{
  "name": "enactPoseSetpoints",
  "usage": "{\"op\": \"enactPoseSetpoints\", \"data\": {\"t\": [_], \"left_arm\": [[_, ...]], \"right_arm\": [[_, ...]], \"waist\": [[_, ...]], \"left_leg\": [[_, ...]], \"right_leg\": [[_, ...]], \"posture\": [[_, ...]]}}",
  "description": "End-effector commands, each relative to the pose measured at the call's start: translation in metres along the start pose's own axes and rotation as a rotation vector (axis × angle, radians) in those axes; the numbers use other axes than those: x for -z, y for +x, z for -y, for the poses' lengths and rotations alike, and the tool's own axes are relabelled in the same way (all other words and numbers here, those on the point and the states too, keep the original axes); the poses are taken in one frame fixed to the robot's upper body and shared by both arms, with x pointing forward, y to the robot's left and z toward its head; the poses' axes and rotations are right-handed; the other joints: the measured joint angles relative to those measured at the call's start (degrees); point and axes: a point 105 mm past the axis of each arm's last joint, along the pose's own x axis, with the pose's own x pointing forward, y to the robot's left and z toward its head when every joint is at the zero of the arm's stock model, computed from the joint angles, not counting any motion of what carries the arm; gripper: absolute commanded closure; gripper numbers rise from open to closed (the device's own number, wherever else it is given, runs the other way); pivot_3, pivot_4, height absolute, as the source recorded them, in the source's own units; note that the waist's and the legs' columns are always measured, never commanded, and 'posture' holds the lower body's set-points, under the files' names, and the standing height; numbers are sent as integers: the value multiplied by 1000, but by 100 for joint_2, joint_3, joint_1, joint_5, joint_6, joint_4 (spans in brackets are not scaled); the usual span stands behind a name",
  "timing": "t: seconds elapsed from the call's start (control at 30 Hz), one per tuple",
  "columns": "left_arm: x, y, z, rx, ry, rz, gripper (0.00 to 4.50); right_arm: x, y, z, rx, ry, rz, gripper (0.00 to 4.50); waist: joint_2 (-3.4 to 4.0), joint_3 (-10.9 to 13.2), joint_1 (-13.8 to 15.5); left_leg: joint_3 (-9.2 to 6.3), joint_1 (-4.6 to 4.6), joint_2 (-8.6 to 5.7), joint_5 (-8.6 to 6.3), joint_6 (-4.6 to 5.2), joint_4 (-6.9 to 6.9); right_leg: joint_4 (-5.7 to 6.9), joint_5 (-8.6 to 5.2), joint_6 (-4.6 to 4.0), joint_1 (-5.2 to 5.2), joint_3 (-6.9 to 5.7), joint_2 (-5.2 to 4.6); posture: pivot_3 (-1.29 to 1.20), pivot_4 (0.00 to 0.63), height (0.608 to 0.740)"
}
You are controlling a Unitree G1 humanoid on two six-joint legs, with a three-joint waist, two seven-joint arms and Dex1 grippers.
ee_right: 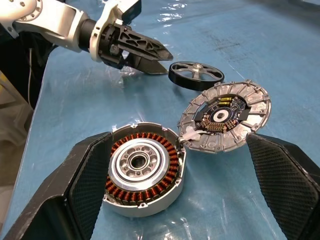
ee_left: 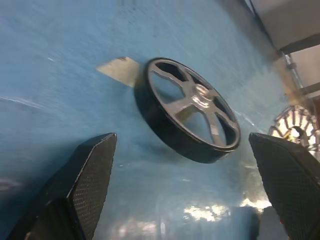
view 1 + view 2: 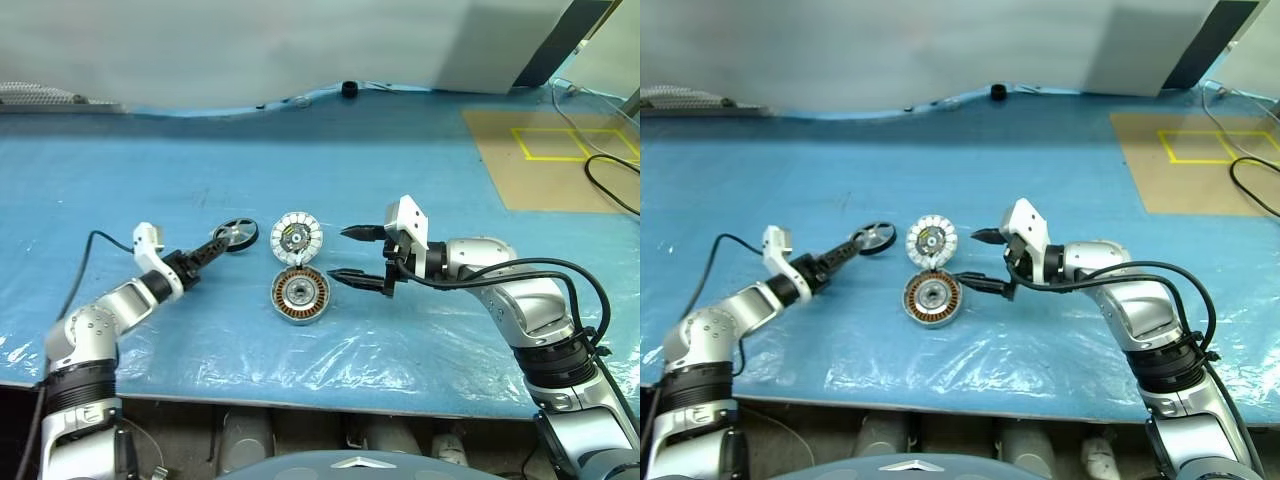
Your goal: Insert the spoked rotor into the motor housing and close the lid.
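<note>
The spoked rotor, a black-rimmed wheel with silvery spokes, lies flat on the blue sheet. My left gripper is open, its fingertips just short of the rotor on its near-left side and apart from it. The motor housing with copper windings sits in the middle. The lid lies behind the housing, white segments up, tilted, its edge against the housing's rim. My right gripper is open and empty, pointing left at the housing and the lid from their right.
A blue plastic sheet covers the table, whose front edge runs along the bottom. A brown board with yellow tape lies at the back right, with black cables over it. A small black knob sits at the far edge.
</note>
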Motion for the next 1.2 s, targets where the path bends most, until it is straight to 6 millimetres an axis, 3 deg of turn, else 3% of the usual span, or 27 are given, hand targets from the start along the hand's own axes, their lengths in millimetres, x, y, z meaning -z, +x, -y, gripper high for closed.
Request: {"op": "enactPoseSetpoints", "data": {"t": [0.03, 0.27, 0.33, 0.5, 0.63, 0.77, 1.0, 1.2], "left_arm": [[-18, -10, -11, -26, 92, 0, 0], [-53, -1, 13, 83, 366, -77, 0], [-60, 11, 30, 156, 461, -130, 0], [-60, 32, 61, 311, 622, -299, 0], [-60, 43, 72, 377, 770, -444, 0], [-72, 50, 80, 398, 900, -512, 0], [-96, 57, 95, 416, 1033, -495, 0], [-106, 52, 102, 494, 1335, -471, 0]], "right_arm": [[-16, 0, -3, -8, -54, 35, 29], [-18, 2, -4, -8, -57, 35, 29], [-18, 1, -4, -5, -58, 32, 29], [-17, 0, -5, 10, -57, 27, 29], [-13, -2, -5, 31, -48, 26, 29], [-9, -4, -3, 56, -41, 29, 29], [-3, -5, -3, 99, -31, 36, 29], [2, -3, -5, 112, -24, 38, 29]], "waist": [[0, 0, 7], [-4, 3, 106], [-4, 3, 114], [-4, 3, 136], [-5, 4, 98], [-7, 6, 91], [-12, 8, 113], [-17, 11, 124]], "left_leg": [[-1, 0, 0, 0, 0, -2], [0, -30, -4, 3, -2, -6], [0, -32, -9, 3, -4, -6], [0, -33, -14, 5, -6, -8], [-2, -31, -14, 6, -9, -14], [-3, -39, -19, 6, -10, -16], [-7, -45, -26, 6, -10, -15], [-31, -46, -27, 6, -10, -16]], "right_leg": [[-3, 0, 1, 0, 0, 0], [-31, 9, 13, -1, -7, -2], [-33, 10, 14, -1, -7, -4], [-33, 13, 19, -2, -7, -6], [-30, 23, 36, -6, -7, -6], [-31, 25, 38, -10, -9, -5], [-33, 28, 42, -8, -10, -11], [-32, 30, 47, -8, -12, -11]], "posture": [[0, 150, 740], [0, 150, 740], [0, 150, 740], [0, 150, 740], [0, 150, 740], [0, 150, 740], [0, 150, 740], [0, 150, 740]]}}
